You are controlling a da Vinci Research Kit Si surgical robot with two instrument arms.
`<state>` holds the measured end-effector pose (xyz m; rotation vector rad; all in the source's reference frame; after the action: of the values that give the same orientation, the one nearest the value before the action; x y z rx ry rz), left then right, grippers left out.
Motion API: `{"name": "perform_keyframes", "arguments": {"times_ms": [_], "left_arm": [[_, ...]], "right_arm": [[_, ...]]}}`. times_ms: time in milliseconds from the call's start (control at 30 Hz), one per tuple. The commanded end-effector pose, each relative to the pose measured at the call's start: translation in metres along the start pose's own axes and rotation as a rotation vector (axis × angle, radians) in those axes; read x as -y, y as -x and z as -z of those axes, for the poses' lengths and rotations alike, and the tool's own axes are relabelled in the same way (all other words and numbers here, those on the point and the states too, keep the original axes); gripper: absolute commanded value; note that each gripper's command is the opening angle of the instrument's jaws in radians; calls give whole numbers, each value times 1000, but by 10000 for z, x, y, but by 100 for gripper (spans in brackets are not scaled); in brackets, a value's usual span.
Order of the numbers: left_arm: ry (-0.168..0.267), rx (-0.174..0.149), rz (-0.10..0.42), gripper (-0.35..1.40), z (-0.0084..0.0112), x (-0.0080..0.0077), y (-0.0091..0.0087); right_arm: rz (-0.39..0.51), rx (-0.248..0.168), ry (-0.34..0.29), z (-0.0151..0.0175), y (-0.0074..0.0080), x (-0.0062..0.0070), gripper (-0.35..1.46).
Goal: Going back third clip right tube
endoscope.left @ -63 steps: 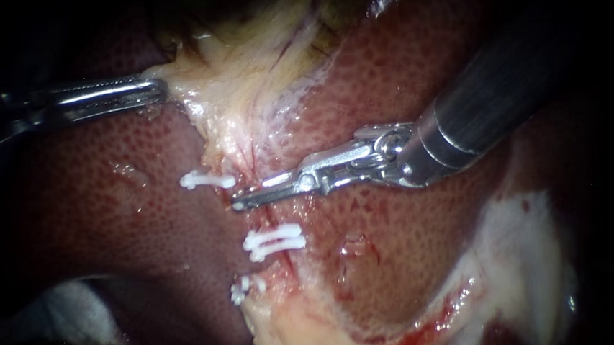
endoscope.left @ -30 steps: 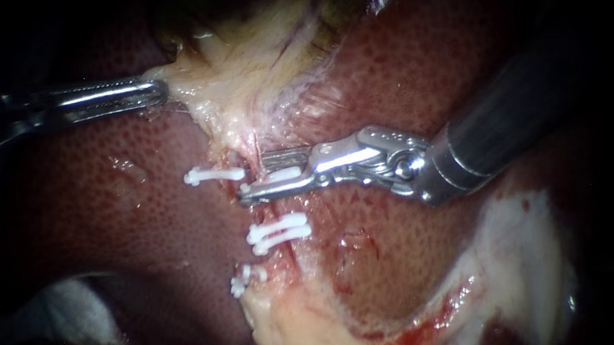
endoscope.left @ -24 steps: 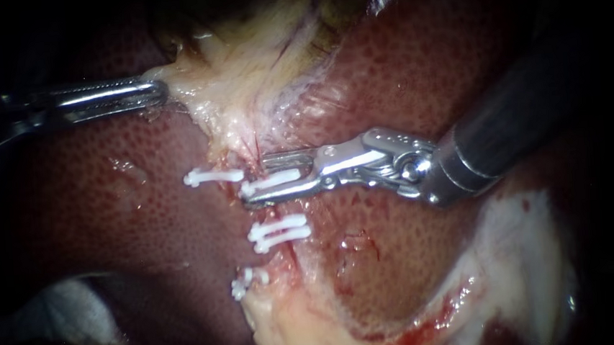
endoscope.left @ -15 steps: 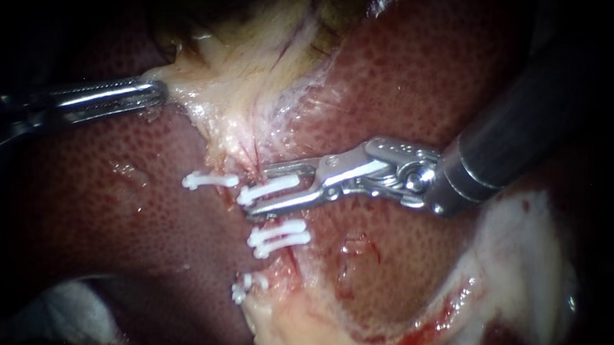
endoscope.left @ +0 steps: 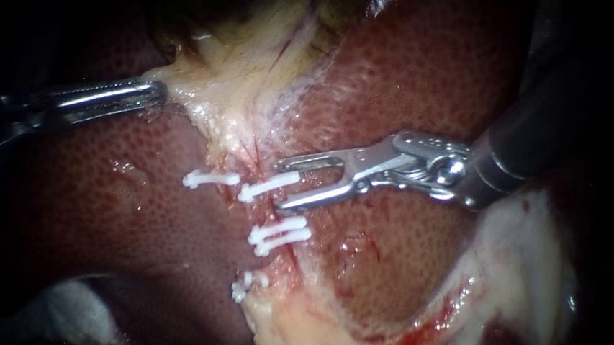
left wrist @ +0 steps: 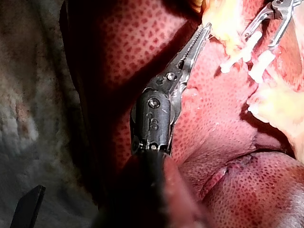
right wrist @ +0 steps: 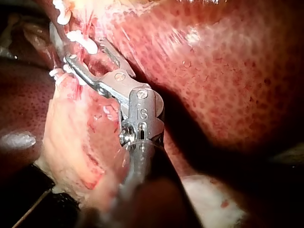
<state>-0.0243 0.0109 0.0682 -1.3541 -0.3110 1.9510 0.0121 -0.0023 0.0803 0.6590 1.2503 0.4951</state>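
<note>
My right instrument [endoscope.left: 281, 186] comes in from the right with its jaws open, level with the tube [endoscope.left: 270, 210] that runs down between the liver lobes. A white clip [endoscope.left: 268, 187] sits across this tube; its right end lies between the jaw tips without being touched. Lower on the tube is a pair of white clips [endoscope.left: 279, 237]. In the right wrist view the open jaws [right wrist: 78, 50] stand beside the clip [right wrist: 81, 41]. My left instrument [endoscope.left: 151, 94] is shut on the edge of the pale yellowish tissue [endoscope.left: 242, 69]; the left wrist view shows its jaws [left wrist: 203, 31] on that tissue [left wrist: 219, 24].
Another white clip [endoscope.left: 210, 178] lies left of the tube, and a small one [endoscope.left: 245, 285] lower down. Speckled red liver [endoscope.left: 401, 79] surrounds the field. Pale fatty tissue [endoscope.left: 522, 251] lies at the lower right, white gauze [endoscope.left: 71, 312] at the lower left.
My right instrument's jaws have opened, leaving a white clip across the tube, and have drawn back to the right. My left instrument has held still.
</note>
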Motion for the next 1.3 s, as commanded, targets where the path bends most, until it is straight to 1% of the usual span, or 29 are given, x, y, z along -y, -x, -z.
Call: {"name": "perform_keyframes", "arguments": {"times_ms": [33, 133, 200, 400, 600, 700, 1033, 1200, 1300], "left_arm": [[0, 0, 0, -35, 0, 0, 0], [0, 0, 0, -35, 0, 0, 0], [0, 0, 0, -35, 0, 0, 0], [0, 0, 0, -35, 0, 0, 0], [-1, 0, 0, -35, 0, 0, 0], [-1, 0, 0, -35, 0, -1, 1], [0, -2, -4, -35, -9, -4, 7], [8, -3, -8, -35, -18, -6, 13], [12, -7, -10, -35, -27, -9, 17]], "right_arm": [[15, 1, -2, 4, 0, 3, 50], [49, 1, -17, 19, -2, 14, 50], [70, 3, -27, 31, -6, 20, 50], [97, 1, -24, 67, -26, 38, 50], [121, 1, -35, 89, -44, 51, 50], [124, 1, -38, 94, -49, 55, 50], [124, 2, -50, 101, -50, 66, 50], [123, 2, -56, 104, -52, 72, 50], [122, 2, -57, 106, -53, 73, 50]]}}
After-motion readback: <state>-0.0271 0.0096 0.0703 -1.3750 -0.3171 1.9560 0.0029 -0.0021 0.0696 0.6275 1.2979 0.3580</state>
